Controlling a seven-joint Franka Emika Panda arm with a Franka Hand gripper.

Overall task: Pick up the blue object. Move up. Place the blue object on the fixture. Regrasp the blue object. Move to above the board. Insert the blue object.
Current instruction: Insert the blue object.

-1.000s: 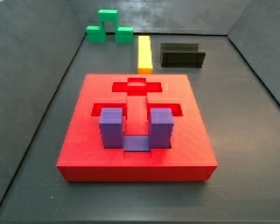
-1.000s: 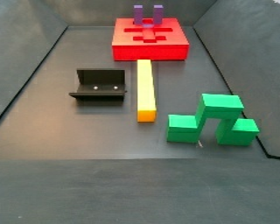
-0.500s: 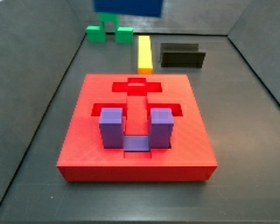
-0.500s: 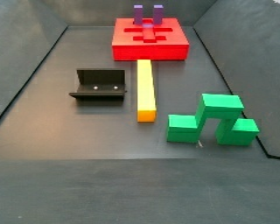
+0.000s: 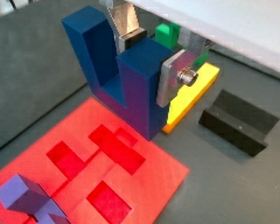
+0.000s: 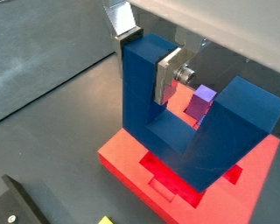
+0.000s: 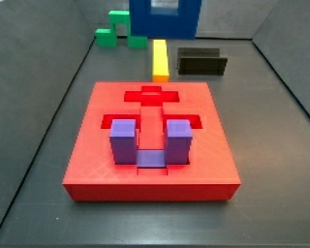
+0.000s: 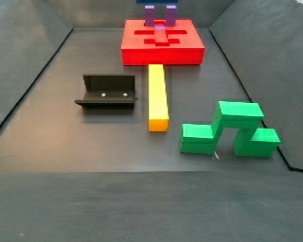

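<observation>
Above the board's [image 5: 166, 175] far edge, gripper [image 5: 154, 54] clamps blue object [image 5: 113, 70] by one prong; risk: base missing the recess, jamming on the rim.

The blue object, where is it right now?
The blue object is clamped in the gripper, hanging in the air above the board; in a side view it shows at the top edge.
</observation>
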